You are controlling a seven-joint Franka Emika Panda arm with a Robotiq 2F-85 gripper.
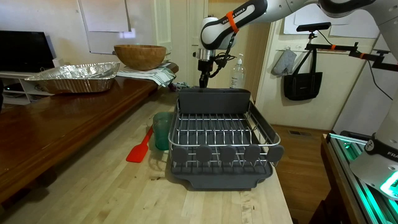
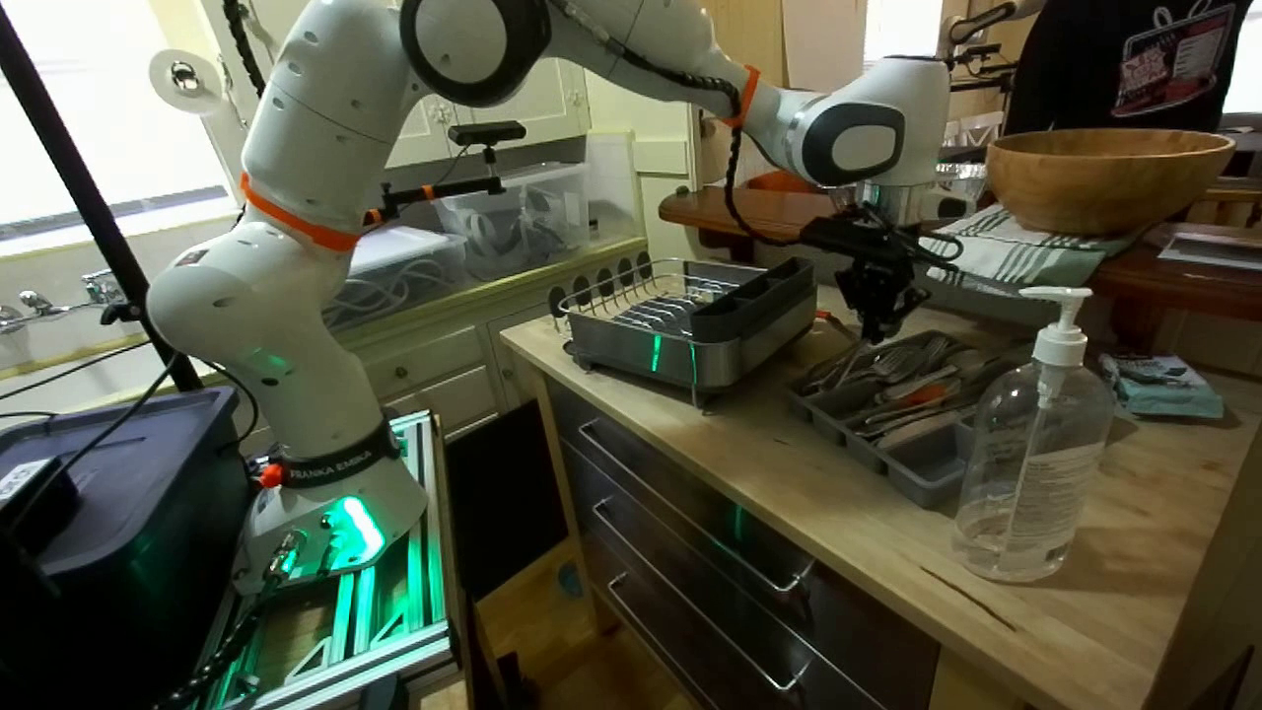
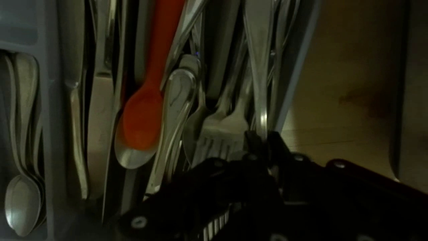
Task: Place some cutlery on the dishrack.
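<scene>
The dishrack (image 1: 214, 102) is a dark grey tray with a silvery wire grid, and shows in both exterior views (image 2: 651, 357). A grey cutlery tray (image 2: 925, 475) full of silver forks, knives and spoons lies beside it. In the wrist view, my gripper (image 3: 262, 137) is over the tray's edge compartment. Its fingers are closed around a narrow silver utensil handle (image 3: 259, 43), close to a fork (image 3: 222, 135). Which kind of utensil is held is hidden by the fingers. The gripper (image 2: 879, 330) also shows just above the tray, and its tips are hidden behind the dishrack in an exterior view.
An orange-red spoon (image 3: 143, 113) lies among the cutlery. A clear pump bottle (image 2: 1025, 473) stands beside the tray. A green cup (image 1: 162, 130) and red spatula (image 1: 139, 151) are beside the dishrack. A wooden bowl (image 1: 140, 57) and foil pan (image 1: 80, 77) sit on the raised counter.
</scene>
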